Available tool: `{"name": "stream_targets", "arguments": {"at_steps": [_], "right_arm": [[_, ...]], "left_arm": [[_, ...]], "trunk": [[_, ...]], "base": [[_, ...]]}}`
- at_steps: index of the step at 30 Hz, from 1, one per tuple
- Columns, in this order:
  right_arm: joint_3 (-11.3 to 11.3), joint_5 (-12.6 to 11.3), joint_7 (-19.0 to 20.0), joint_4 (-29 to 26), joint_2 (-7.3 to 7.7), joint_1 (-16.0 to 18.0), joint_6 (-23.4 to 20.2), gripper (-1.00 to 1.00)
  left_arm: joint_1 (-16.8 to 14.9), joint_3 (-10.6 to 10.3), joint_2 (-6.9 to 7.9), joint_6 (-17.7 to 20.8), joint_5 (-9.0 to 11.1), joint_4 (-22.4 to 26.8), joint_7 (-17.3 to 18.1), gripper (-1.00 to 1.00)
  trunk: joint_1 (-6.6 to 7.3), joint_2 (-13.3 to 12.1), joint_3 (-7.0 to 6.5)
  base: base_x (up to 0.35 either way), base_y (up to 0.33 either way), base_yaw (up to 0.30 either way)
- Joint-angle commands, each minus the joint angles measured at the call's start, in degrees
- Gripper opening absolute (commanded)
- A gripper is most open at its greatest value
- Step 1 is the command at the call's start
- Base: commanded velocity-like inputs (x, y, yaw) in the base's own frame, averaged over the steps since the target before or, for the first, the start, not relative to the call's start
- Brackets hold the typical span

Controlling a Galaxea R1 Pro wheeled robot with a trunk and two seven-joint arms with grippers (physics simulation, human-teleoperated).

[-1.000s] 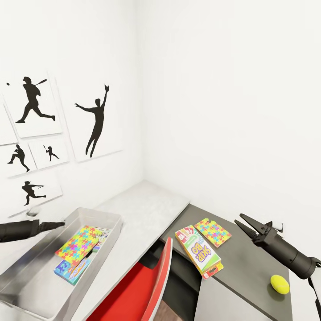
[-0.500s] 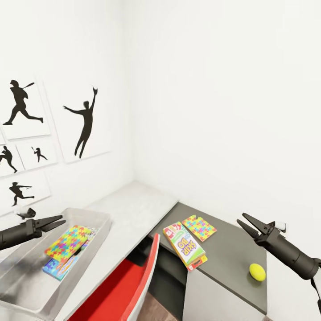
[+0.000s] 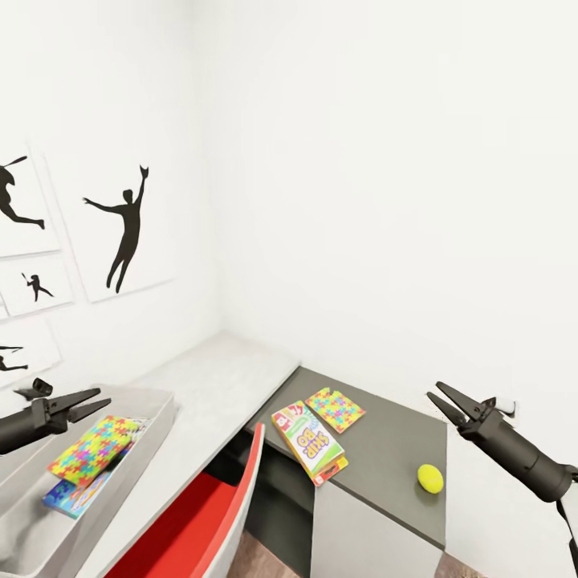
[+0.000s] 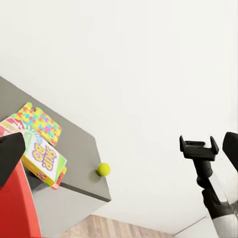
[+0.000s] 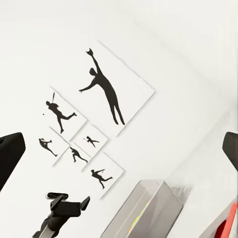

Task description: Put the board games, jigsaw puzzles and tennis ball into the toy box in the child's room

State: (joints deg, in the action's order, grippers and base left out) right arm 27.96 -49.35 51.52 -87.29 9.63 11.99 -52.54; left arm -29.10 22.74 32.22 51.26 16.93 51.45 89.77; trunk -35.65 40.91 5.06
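The toy box on the worktop already holds a jigsaw puzzle on another box, while the Skip-Bo game, second puzzle and tennis ball remain outside, and both the left pincer and the right pincer are open and empty.

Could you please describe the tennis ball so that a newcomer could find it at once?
Look at the dark grey table by the white wall. The tennis ball sits near its front edge, apart from the Skip-Bo box and puzzle. It is the one round, plain yellow-green thing.
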Motion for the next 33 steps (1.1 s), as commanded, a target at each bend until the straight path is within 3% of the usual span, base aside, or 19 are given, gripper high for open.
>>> {"name": "stream_targets", "arguments": {"at_steps": [1,16,33], "right_arm": [[-0.04,0.04,0.12,0.01,-0.05,0.06,-0.06,1.00],[-0.33,0.02,-0.10,0.11,-0.25,0.06,0.35,1.00],[-0.32,0.13,-0.04,-0.06,-0.49,0.05,0.34,1.00]], "left_arm": [[-0.01,-0.05,0.06,1.50,0.15,0.05,0.23,1.00],[-0.06,-0.58,0.20,5.45,0.48,0.23,0.23,1.00],[-0.02,-0.63,0.30,5.60,0.41,0.23,0.23,1.00]], "trunk": [[0.21,-0.34,-0.17],[3.50,-6.36,-3.24],[7.24,-13.18,-6.29]], "base": [[-0.001,-0.001,-0.145],[0.000,0.000,-0.035],[-0.063,0.000,0.000]]}}
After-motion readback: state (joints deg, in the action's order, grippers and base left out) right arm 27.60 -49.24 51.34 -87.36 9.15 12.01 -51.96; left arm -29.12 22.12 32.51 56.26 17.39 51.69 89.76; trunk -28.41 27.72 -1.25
